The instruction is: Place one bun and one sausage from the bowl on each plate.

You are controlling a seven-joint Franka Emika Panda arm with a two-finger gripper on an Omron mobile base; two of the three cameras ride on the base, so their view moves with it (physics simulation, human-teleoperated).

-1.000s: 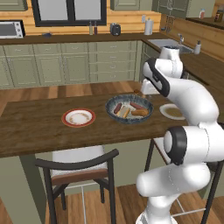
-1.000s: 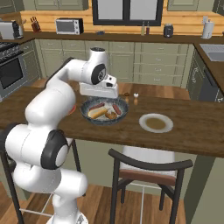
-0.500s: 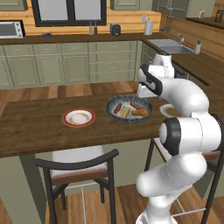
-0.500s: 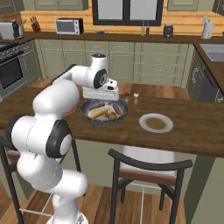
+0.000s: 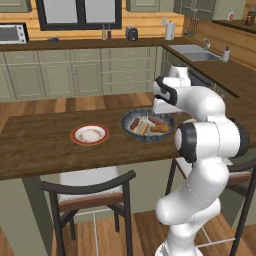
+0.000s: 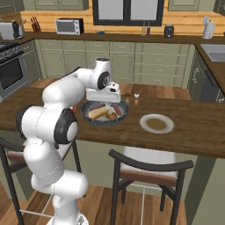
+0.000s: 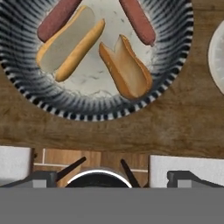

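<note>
Your gripper [image 6: 103,96] spread wide, empty, over bowl [image 6: 104,111] on dark wood counter [image 6: 193,127], plate [image 6: 156,123] beside, green cabinets [image 6: 132,61] behind.

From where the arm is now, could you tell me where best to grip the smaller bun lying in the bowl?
Probably across the middle of the smaller bun, coming straight down from above. It lies flat and alone in the bowl, its long sides free; the larger bun and sausages lie apart, leaving room for the open gripper.
</note>
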